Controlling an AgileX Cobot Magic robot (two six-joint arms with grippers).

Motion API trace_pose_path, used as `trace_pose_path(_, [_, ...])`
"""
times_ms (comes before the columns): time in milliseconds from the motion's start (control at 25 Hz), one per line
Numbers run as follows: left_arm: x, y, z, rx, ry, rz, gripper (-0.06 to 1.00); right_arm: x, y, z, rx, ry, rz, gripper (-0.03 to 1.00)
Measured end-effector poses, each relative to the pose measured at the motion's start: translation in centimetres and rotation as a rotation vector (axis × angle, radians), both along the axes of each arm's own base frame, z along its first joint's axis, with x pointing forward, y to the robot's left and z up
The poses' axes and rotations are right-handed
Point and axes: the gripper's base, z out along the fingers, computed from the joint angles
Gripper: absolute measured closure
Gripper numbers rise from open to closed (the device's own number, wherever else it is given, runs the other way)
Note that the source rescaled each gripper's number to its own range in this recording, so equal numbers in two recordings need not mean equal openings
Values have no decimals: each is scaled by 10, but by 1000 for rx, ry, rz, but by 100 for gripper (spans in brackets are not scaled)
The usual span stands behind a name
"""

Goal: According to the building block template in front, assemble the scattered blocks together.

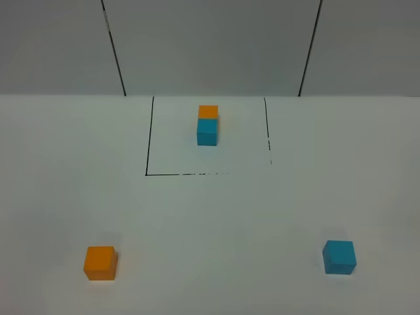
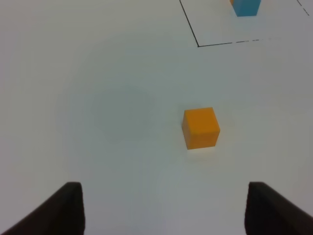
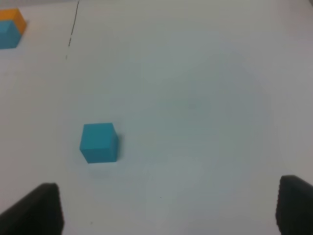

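The building block template [image 1: 207,123] is an orange cube joined to a cyan-blue cube, standing at the back of the table inside a thin black outline [image 1: 149,141]. Of the scattered blocks, the orange cube [image 1: 100,263] [image 2: 201,128] lies at the front left and the cyan-blue cube [image 1: 339,256] [image 3: 99,142] at the front right. My left gripper [image 2: 164,215] hangs open short of the orange cube, with nothing between its fingers. My right gripper [image 3: 166,210] is open too, short of the cyan-blue cube and touching nothing. Neither gripper shows in the exterior high view.
The white table [image 1: 216,223] carries only the cubes and the drawn outline. A grey panelled wall [image 1: 210,46] stands behind its far edge. The template's cyan cube [image 2: 246,7] shows at the edge of the left wrist view, and the pair [image 3: 10,27] in the right wrist view.
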Motion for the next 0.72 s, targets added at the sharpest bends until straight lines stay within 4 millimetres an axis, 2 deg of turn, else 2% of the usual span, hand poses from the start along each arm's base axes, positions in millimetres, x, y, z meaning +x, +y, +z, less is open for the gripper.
trace_pose_path(520, [0, 0, 1, 0, -1, 0, 49, 0, 0, 0, 0, 0, 0, 23])
trace_pose_path(720, [13, 1, 19, -21, -21, 17, 49, 0, 0, 0, 0, 0, 0, 23])
